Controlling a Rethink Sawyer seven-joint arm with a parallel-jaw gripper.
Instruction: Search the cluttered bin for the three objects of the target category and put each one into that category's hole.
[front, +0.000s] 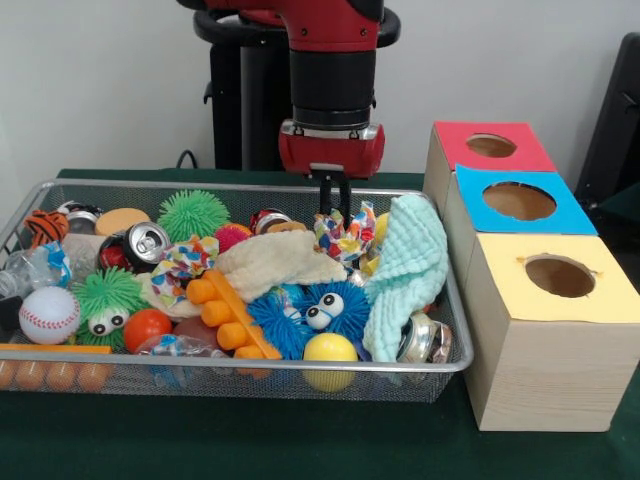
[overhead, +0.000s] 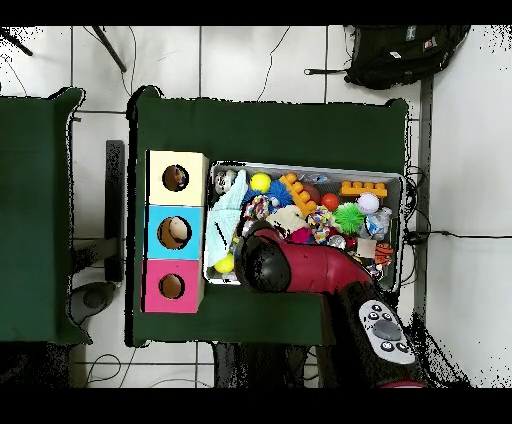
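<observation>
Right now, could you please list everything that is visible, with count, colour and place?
bin: 1, wire mesh, on the table
boxes: 3, red, blue, yellow tops, each with a hole, beside the bin
spiky balls: 3, two green, one blue with eyes, in the bin
cans: at least 3, in the bin
baseball: 1, white, bin corner
yellow balls: 2, bin front and back
cloths: 2, mint and cream, in the bin
orange blocks: 2, bin middle and front left
backpack: 1, black, on the floor
pincer: 1, black, low over the bin
</observation>
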